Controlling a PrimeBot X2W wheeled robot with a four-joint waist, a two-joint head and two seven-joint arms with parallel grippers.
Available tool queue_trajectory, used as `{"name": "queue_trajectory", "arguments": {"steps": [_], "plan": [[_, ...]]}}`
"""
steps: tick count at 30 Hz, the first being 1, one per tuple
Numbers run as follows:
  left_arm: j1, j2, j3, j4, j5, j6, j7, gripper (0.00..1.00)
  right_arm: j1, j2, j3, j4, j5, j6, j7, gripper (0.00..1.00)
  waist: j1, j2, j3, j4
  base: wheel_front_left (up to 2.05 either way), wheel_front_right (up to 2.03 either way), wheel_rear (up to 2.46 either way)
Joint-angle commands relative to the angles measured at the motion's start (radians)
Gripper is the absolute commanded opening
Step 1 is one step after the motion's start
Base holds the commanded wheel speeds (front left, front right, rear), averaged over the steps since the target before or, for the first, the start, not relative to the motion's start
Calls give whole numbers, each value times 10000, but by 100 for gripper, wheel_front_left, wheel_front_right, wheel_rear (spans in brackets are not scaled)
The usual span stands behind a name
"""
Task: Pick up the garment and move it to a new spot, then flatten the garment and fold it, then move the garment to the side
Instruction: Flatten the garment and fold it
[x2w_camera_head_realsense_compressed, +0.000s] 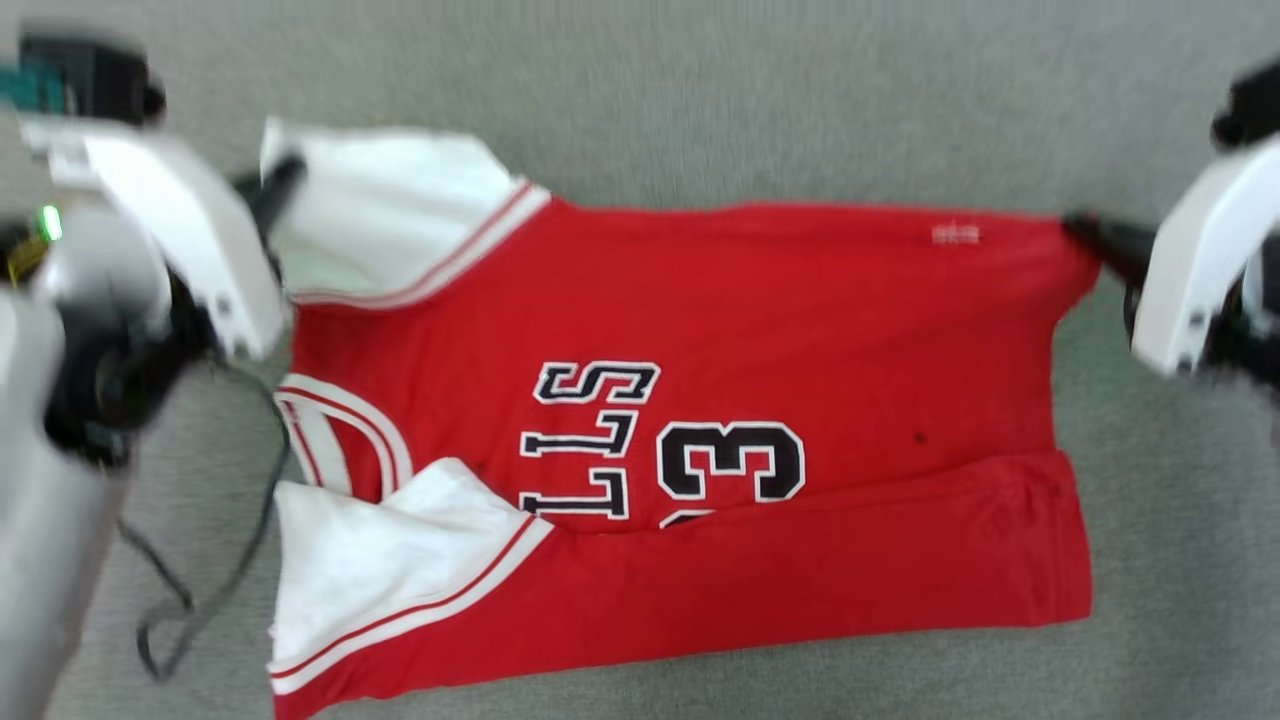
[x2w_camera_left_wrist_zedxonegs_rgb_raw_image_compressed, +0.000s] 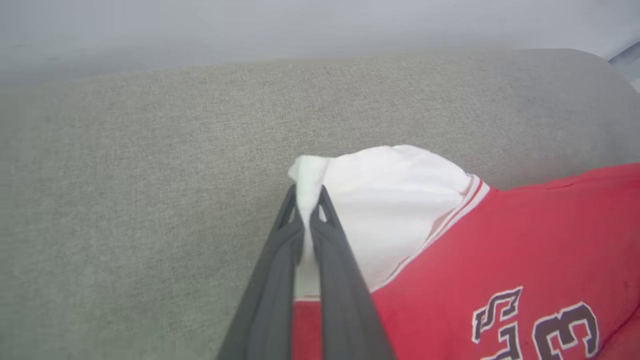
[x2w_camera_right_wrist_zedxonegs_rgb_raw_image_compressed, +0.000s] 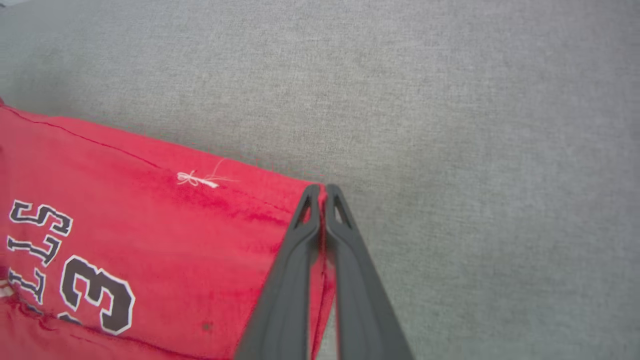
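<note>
Two corners of the garment (x2w_camera_head_realsense_compressed: 800, 320) are in grasp now, both on its far edge. Your left gripper (x2w_camera_left_wrist_zedxonegs_rgb_raw_image_compressed: 307, 192) is clenched on the tip of the far white sleeve (x2w_camera_left_wrist_zedxonegs_rgb_raw_image_compressed: 395, 195); the white cloth is squeezed between the two dark fingers (x2w_camera_left_wrist_zedxonegs_rgb_raw_image_compressed: 270, 290). Your right gripper (x2w_camera_right_wrist_zedxonegs_rgb_raw_image_compressed: 323, 189) is clamped on the far hem corner (x2w_camera_right_wrist_zedxonegs_rgb_raw_image_compressed: 285, 220), with a thin red fold running down between its fingers.

The garment lies on the grey cloth surface (x2w_camera_head_realsense_compressed: 700, 90), printed side up. Its long axis runs from the robot's left to its right: collar and sleeves at the left, hem at the right. So each arm stands at its own end, and neither is nearer to the middle. The near long edge is already turned over as a red band (x2w_camera_head_realsense_compressed: 820, 560), which covers most of the digit beside the black "3" (x2w_camera_head_realsense_compressed: 730, 460).

I judge that you are in the folding step. The relation that matters is this: the body of the garment lies from both grippers toward the robot, across the long axis. If you bring the far edge over, both grippers should travel toward the robot together, with the edge taut between them, otherwise the fold line will go oblique. The head view is blurred, but the far edge is lifted from the surface.
</note>
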Motion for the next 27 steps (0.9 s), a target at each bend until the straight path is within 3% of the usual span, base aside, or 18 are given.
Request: {"name": "queue_trajectory", "arguments": {"steps": [1,7,16,17,18,19,20,27], "plan": [[414,70,87,-103,-105,71,-148,0,384,-70,-60,-40,24,-4,-79,0,0,0,-744,182,0,0,0],[3139,221,579,-949,-664,588,-912,0,2313,116,-574,-158,166,-4,-513,0,0,0,-1641,407,0,0,0],[6365,-437,775,-1033,-1708,1032,-1597,0,4532,727,-1259,144,117,-6,-1467,0,0,0,-2135,393,0,0,0],[6554,-526,744,-939,-1765,1039,-1666,0,4705,799,-1249,184,87,-6,-1595,40,0,0,-2163,367,0,0,0],[6700,-623,697,-841,-1792,1039,-1712,7,4831,848,-1208,214,30,-6,-1758,100,0,0,-2181,333,0,0,0],[6785,-713,632,-771,-1810,993,-1767,92,4937,928,-1191,247,64,-6,-1939,100,0,0,-2191,306,0,0,0],[6829,-777,597,-718,-1769,972,-1857,100,5032,967,-1176,278,88,-6,-2104,100,0,0,-2210,279,0,0,0],[6837,-987,804,-884,-1214,1045,-3095,100,5380,782,-1188,-342,174,-4,-3377,100,0,0,-2521,129,0,0,0]]}}
